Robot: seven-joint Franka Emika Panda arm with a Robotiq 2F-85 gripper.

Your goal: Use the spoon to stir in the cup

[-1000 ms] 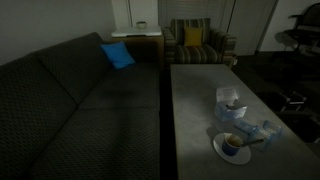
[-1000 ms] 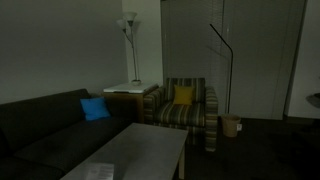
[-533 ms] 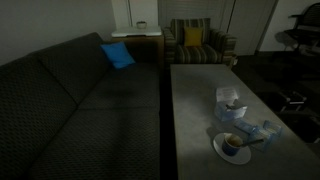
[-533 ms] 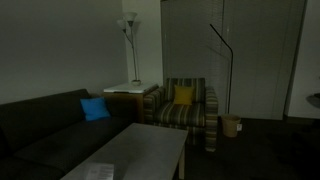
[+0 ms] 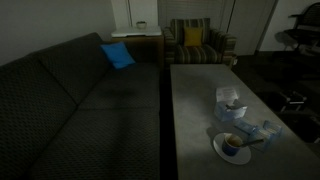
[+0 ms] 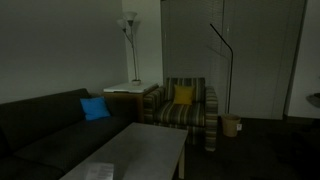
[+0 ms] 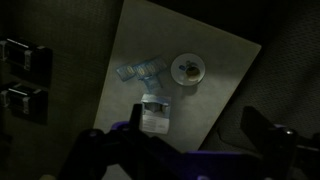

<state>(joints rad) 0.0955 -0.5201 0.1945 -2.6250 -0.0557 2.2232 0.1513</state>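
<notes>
The cup (image 5: 234,143) stands on a round white saucer (image 5: 222,150) near the table's front right in an exterior view. A thin pale spoon handle (image 5: 254,141) sticks out of the cup to the right. In the wrist view I look down from high above on the cup (image 7: 187,69) and saucer (image 7: 199,78); the spoon is too small to make out there. My gripper (image 7: 178,152) is open and empty, its two dark fingers spread at the bottom of the wrist view, far above the table. It does not show in either exterior view.
A white boxy container (image 5: 230,101) (image 7: 153,113) and a pale bluish see-through object (image 5: 263,130) (image 7: 138,70) lie beside the saucer on the grey table (image 5: 195,100). A dark sofa (image 5: 70,100) runs along the table. A striped armchair (image 5: 198,42) stands behind.
</notes>
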